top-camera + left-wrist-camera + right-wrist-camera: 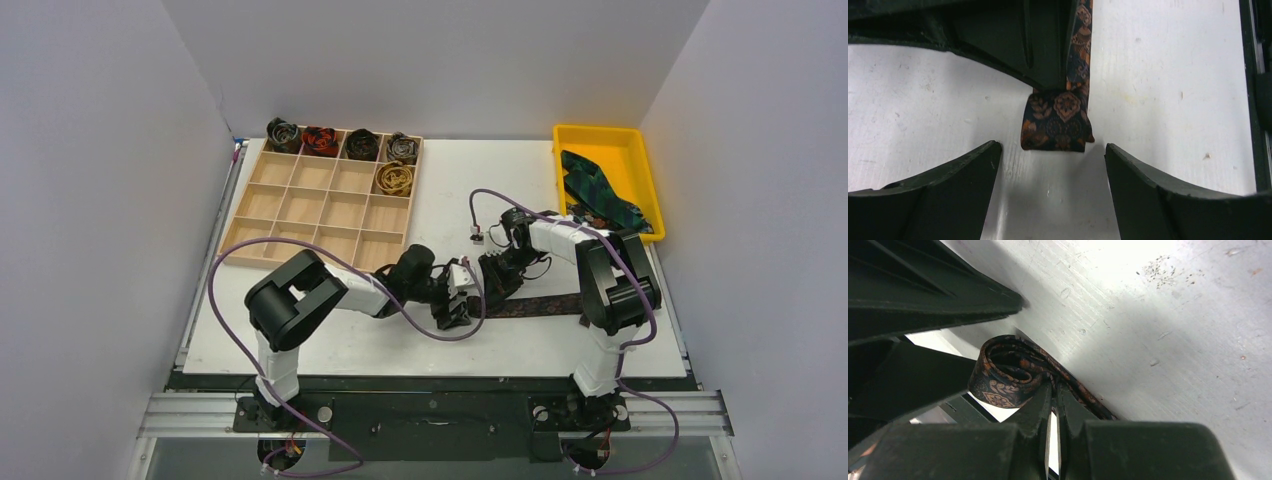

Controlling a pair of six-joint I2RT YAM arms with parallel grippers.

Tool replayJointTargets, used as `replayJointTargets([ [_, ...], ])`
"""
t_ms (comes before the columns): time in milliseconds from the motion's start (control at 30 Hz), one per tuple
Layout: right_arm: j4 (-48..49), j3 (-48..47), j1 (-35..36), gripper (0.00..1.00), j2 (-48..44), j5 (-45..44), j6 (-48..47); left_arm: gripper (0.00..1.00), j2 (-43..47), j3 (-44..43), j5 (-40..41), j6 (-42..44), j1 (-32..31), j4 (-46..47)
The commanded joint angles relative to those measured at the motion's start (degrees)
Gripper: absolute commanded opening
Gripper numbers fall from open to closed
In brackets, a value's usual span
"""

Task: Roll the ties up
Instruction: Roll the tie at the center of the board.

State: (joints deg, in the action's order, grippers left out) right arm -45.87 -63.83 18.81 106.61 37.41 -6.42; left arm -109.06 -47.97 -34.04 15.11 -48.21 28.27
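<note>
A dark brown-black tie with an orange pattern (545, 305) lies flat on the white table, its left end curled into a small loose coil (1005, 372). My right gripper (492, 283) is shut on the tie at that coil, fingers pinching the fabric (1055, 387). My left gripper (458, 302) is open, and the coiled end (1055, 122) sits just ahead of its two spread fingers (1051, 150), not touched by them. A green-blue tie (595, 195) lies in the yellow bin. Several rolled ties (361, 145) sit in the wooden tray.
The wooden compartment tray (300, 205) stands at the back left, with most cells bare. The yellow bin (600, 130) stands at the back right. White walls close in on three sides. Purple cables loop over both arms.
</note>
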Motion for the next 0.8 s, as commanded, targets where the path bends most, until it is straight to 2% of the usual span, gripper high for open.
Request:
replayJointTargets([
  [0,7.21,1.54,0.94,0.0,1.53,-6.29,0.34,0.74,-3.08,-3.26,1.36,-5.95,-0.76,3.79],
  [67,7.52,1.5,1.5,0.0,1.53,-6.29,0.88,0.68,-3.16,-2.93,0.61,-7.42,-0.53,4.94],
  [167,8.04,1.83,2.03,0.0,1.11,-6.59,1.52,0.52,-2.15,-1.18,-0.73,-7.79,-0.41,6.8],
  [233,8.76,1.98,2.22,0.0,0.96,-6.47,2.49,0.46,-0.79,0.14,-1.18,-7.74,-0.4,7.29],
  [500,13.71,-0.95,5.72,0.0,2.11,-4.91,8.69,0.45,2.52,0.78,-1.72,-10.02,-0.44,9.39],
  [633,16.58,-0.53,6.08,0.0,1.61,-4.58,10.65,0.44,0.65,0.01,-0.96,-10.45,-0.46,10.08],
  [767,17.9,0.1,6.02,0.0,1.88,-3.8,11.49,0.39,-2.31,0.1,-0.09,-9.78,-0.53,10.64],
])
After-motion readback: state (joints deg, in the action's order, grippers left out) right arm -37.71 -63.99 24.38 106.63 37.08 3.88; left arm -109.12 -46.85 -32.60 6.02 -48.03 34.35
